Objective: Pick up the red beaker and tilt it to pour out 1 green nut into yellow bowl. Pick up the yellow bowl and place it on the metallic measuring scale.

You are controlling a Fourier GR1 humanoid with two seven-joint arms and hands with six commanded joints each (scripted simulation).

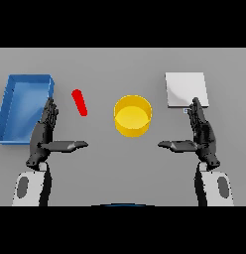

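hands: left hand (43, 134) and right hand (202, 133) both released, fingers straight | yellow bowl (132, 115) between them

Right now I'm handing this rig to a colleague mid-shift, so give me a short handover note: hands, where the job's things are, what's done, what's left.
Left robot hand: open, holding nothing, near the blue bin.
Right robot hand: open, holding nothing, just below the measuring scale.
Red beaker: on the table, upright, up and to the right of the left hand, untouched.
Yellow bowl: centre of the table, between the hands; no nut visible inside.
Done: nothing yet.
Left: grasp the beaker, pour one green nut into the bowl, then set the bowl on the scale.
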